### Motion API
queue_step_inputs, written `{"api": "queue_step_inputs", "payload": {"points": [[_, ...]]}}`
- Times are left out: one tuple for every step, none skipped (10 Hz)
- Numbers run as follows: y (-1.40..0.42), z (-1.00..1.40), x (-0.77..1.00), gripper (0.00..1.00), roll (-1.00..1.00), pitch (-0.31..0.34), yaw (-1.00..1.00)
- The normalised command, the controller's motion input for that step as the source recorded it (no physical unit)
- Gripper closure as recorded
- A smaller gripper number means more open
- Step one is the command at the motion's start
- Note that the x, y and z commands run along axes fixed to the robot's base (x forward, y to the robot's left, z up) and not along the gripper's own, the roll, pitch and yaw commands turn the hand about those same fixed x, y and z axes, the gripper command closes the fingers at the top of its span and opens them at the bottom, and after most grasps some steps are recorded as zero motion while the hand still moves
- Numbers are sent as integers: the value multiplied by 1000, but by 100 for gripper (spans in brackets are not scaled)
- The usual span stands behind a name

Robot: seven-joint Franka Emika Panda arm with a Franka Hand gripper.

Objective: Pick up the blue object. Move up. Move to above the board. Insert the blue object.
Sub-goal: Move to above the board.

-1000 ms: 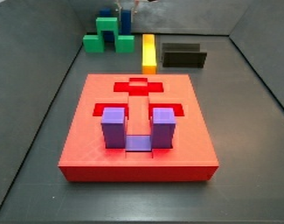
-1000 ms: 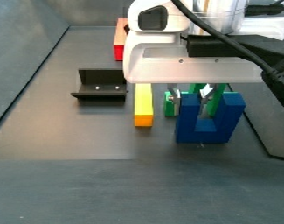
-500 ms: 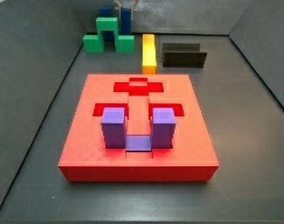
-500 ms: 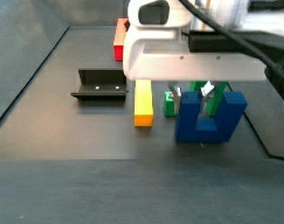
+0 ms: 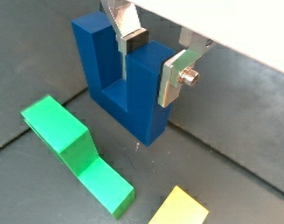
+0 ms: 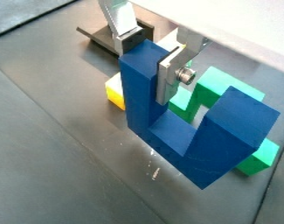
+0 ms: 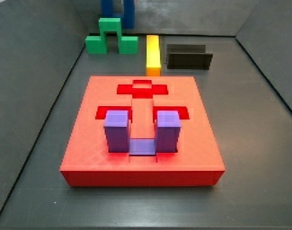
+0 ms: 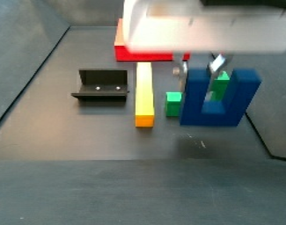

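Note:
The gripper point(image 5: 154, 59) is shut on one upright prong of the blue object point(image 5: 121, 83), a dark blue U-shaped block. Its silver fingers point(image 6: 176, 72) clamp the prong from both sides in both wrist views. In a side view the blue object point(image 8: 216, 98) hangs a little above the dark floor under the gripper point(image 8: 199, 67). In a side view the blue object point(image 7: 127, 13) shows at the back, above the green block. The red board point(image 7: 112, 148) lies in front and holds a purple U-shaped block point(image 7: 141, 130) in a cut-out.
A green stepped block point(image 5: 74, 149) lies beside the blue object and shows in a side view point(image 8: 174, 102). A yellow bar point(image 8: 144, 93) and the dark fixture point(image 8: 103, 85) lie nearby. A cross-shaped cut-out point(image 7: 142, 88) is open in the board.
The gripper has risen with the blue object, which has left the floor beside the green block. Nothing else has moved.

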Motion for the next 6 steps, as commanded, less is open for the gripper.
{"api": "queue_step_inputs", "payload": {"points": [[0, 1400, 0, 100, 0, 0, 0], [-9, 1400, -25, 100, -45, 16, -5], [-9, 1400, -56, 100, -20, 30, 0], [-16, 1400, -11, 100, 12, 8, 3], [7, 1400, 47, 100, -7, 47, 3], [4, 508, 19, 100, 5, 95, -1]]}}
